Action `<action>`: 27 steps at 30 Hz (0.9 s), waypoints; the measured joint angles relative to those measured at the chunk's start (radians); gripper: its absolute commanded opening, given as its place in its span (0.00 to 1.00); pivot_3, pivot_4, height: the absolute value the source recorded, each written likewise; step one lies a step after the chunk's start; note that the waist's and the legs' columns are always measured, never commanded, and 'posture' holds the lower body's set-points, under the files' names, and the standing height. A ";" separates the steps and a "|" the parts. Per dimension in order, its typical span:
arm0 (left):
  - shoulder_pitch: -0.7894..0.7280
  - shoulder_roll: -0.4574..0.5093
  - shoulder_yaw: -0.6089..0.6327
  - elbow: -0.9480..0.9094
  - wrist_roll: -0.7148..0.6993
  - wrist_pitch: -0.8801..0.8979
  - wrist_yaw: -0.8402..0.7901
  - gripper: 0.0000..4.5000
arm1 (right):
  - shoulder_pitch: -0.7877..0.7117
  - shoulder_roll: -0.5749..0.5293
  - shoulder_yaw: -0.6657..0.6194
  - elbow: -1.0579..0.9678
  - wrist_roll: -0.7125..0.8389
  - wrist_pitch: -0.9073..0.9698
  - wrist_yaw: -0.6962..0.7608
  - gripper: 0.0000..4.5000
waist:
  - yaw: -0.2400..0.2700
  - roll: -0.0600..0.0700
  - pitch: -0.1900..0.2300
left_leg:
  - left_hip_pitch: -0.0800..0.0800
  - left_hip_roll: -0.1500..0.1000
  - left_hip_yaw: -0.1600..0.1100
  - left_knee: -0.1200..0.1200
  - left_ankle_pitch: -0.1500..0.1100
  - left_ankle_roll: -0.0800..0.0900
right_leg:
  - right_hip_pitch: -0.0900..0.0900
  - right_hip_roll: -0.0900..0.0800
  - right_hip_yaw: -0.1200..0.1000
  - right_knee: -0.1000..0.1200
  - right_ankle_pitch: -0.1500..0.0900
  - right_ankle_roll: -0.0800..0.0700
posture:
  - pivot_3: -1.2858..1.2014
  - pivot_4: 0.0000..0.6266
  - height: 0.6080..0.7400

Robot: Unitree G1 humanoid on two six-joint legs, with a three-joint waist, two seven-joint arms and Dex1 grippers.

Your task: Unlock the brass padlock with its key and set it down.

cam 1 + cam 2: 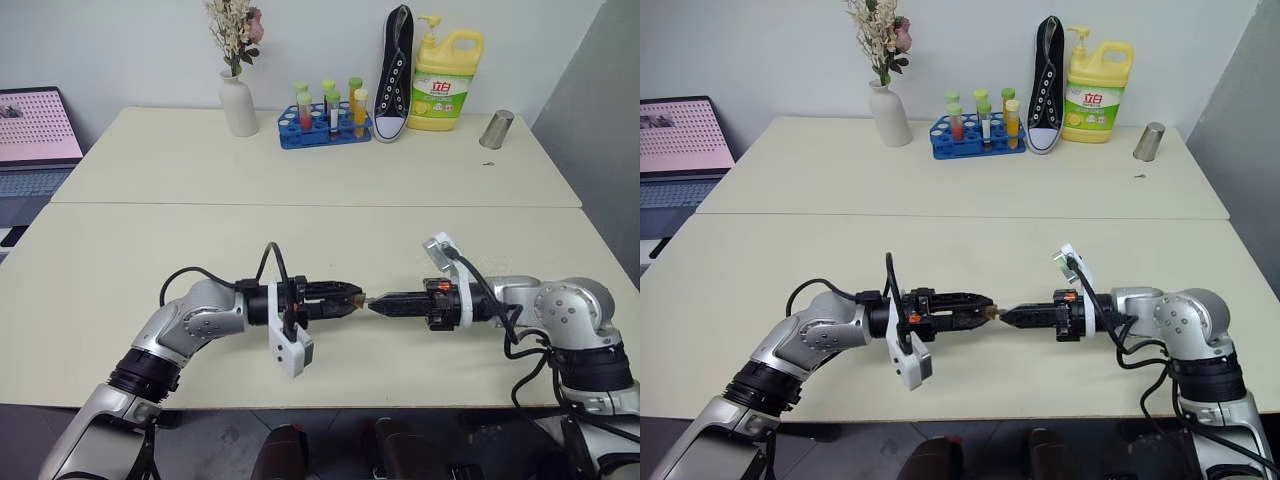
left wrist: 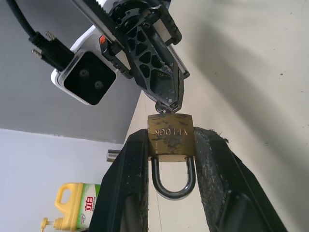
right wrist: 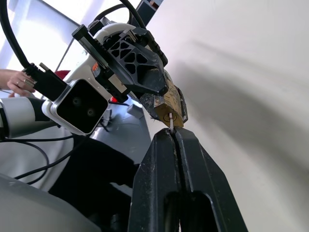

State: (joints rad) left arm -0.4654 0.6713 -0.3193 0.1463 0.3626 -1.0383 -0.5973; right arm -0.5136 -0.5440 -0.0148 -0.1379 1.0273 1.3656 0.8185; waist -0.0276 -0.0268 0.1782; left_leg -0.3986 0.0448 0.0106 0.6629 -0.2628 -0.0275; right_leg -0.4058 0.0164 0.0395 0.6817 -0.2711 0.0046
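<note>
Brass shows between the two black fingers of the left gripper (image 2: pixel 171 159), which is clenched on the brass padlock (image 2: pixel 171 137) by its narrow side edges, the silver shackle (image 2: pixel 173 181) hanging back between the fingers and the keyhole end facing outward. From the opposite side the right gripper (image 3: pixel 172 133) is pinched fully together on the thin silver key (image 3: pixel 171 122), whose tip meets the padlock's keyhole end.

Judged from this, the step in hand is turning the key. To do it well, the right wrist should roll about the key's own line without pushing sideways, while the left gripper keeps the padlock from twisting along with it; any tilt between key and body could jam or slip the thin blade.

Both arms are held level over the near worktop (image 1: pixel 120 290), forearms reaching inward, the grippers pointing at each other nose to nose with the padlock between them, clear above the worktop.
</note>
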 measured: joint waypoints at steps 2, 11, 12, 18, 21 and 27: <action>0.000 0.001 0.000 0.000 0.010 -0.004 0.005 0.21 | -0.018 0.005 -0.004 0.025 0.016 0.039 -0.016 0.00 | 0.000 0.000 0.000 | 0.000 0.000 0.000 0.000 0.000 0.000 | 0.000 0.000 0.000 0.000 0.000 0.000 | 0.52 0.24 1.00; 0.000 0.012 0.003 0.000 0.059 -0.033 0.040 0.21 | -0.067 0.037 -0.031 0.101 0.054 0.168 -0.071 0.00 | 0.000 0.000 0.000 | 0.000 0.000 0.000 0.000 0.000 0.000 | 0.000 0.000 0.000 0.000 0.000 0.000 | 0.52 0.24 1.00; 0.000 0.012 0.003 0.000 0.061 -0.035 0.042 0.21 | -0.068 0.037 -0.032 0.101 0.054 0.173 -0.072 0.00 | 0.000 0.000 0.000 | -0.001 0.000 0.000 0.000 0.000 0.000 | 0.000 0.000 0.000 0.000 0.000 0.000 | 0.52 0.24 1.00; 0.006 0.011 0.004 -0.003 0.063 -0.030 0.061 0.21 | -0.054 -0.005 0.011 0.015 0.011 0.086 -0.029 0.04 | 0.000 0.000 0.000 | -0.001 0.000 0.000 0.000 0.000 0.000 | -0.001 0.000 0.000 0.000 0.000 0.000 | 0.52 0.24 1.00; 0.025 0.011 -0.003 -0.011 0.065 -0.016 0.057 0.21 | -0.029 -0.047 0.043 -0.051 -0.026 -0.008 0.031 0.22 | 0.000 0.000 0.000 | -0.001 0.000 0.000 0.000 0.000 0.000 | -0.001 0.000 0.000 0.000 0.000 0.000 | 0.52 0.24 1.00; 0.041 0.011 -0.004 -0.016 0.047 0.018 0.056 0.21 | 0.062 -0.157 0.117 -0.132 -0.172 -0.251 0.165 0.46 | 0.000 0.000 0.000 | -0.001 0.000 -0.001 0.000 0.000 0.000 | -0.001 0.000 -0.001 -0.001 0.000 0.001 | 0.52 0.24 1.00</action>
State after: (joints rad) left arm -0.4248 0.6820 -0.3234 0.1305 0.4100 -1.0204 -0.5410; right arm -0.4518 -0.7010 0.1020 -0.2703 0.8556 1.1148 0.9838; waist -0.0272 -0.0268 0.1782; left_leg -0.3995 0.0447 0.0099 0.6628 -0.2629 -0.0274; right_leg -0.4066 0.0163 0.0385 0.6812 -0.2715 0.0053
